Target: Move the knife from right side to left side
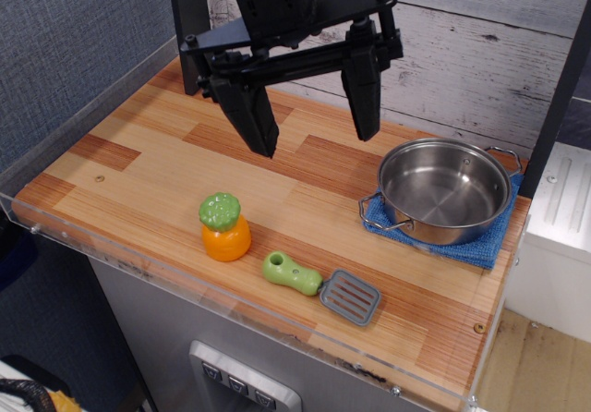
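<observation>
The knife (320, 285) lies flat on the wooden tabletop near the front edge, right of centre. Its chunky light-green handle points left and its grey slotted rectangular head points right. My gripper (316, 144) hangs high above the table's middle, well behind and above the knife. Its two black fingers (249, 116) are spread wide apart and hold nothing.
An orange toy with a green top (224, 227) stands just left of the knife. A steel pot (445, 190) sits on a blue cloth (480, 244) at the right. A clear rim (92, 246) edges the wooden table (138, 163). A wall stands behind.
</observation>
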Robot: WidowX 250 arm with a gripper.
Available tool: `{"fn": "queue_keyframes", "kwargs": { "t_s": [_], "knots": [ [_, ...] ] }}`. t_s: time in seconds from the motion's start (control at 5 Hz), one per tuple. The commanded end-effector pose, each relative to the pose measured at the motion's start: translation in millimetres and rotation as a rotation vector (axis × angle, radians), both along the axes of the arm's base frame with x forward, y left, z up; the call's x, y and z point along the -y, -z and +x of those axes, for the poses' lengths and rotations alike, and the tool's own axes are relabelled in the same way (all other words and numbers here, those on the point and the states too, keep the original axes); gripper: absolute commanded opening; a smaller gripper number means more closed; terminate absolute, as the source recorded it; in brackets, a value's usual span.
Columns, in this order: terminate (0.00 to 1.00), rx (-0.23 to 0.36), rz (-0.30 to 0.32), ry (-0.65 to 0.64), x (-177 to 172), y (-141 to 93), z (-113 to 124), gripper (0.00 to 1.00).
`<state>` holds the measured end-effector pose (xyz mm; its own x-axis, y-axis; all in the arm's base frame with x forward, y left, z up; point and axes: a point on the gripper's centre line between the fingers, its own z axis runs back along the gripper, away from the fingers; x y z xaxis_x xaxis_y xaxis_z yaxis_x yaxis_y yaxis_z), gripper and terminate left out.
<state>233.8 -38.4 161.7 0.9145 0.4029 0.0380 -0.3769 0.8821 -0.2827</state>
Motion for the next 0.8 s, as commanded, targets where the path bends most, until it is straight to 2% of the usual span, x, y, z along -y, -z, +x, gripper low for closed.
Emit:
{"fn": "queue_keyframes", "kwargs": {
  "t_s": [0.0,0.2,0.6],
  "knots": [
    [0.0,0.0,0.0,0.0,0,0,0,1.0],
    [0.0,0.02,-0.057,-0.11,-6,-2,-5,1.0],
    [0.0,0.044,-0.118,-0.367,-4,8,-13,1.0]
  ]
}}
